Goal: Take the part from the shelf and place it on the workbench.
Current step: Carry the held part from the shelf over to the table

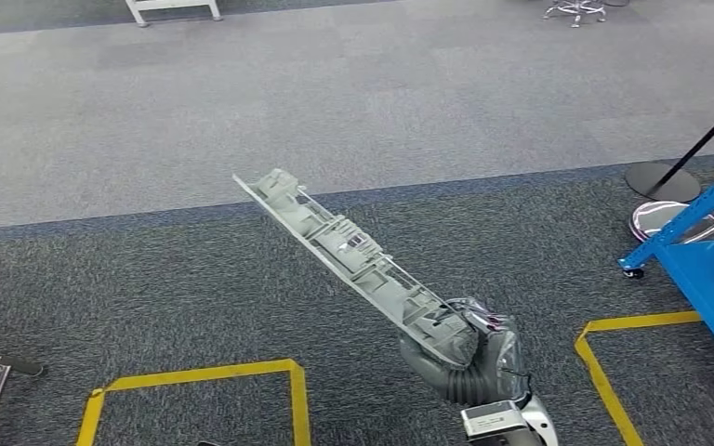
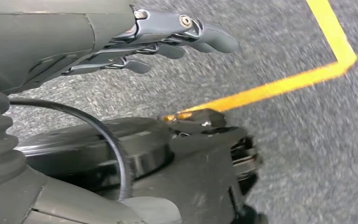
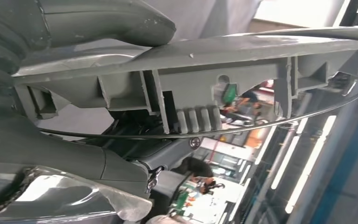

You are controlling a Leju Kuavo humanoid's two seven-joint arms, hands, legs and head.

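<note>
A long grey ribbed plastic part (image 1: 344, 246) slants up and to the left over the carpet in the head view. My right hand (image 1: 469, 358) grips its lower end at the bottom centre-right. Up close in the right wrist view, the part (image 3: 223, 65) lies across the frame with my thumb (image 3: 107, 18) pressed on one side and fingers (image 3: 168, 154) on the other. My left hand (image 2: 168, 39) hangs over the grey carpet, fingers loosely extended and apart, holding nothing.
Yellow tape outlines (image 1: 195, 376) mark the dark carpet, with another outline (image 1: 614, 358) on the right. A blue shelf frame (image 1: 707, 251) stands at the right edge beside a black stand base (image 1: 660, 181). A white table leg (image 1: 172, 9) is far back.
</note>
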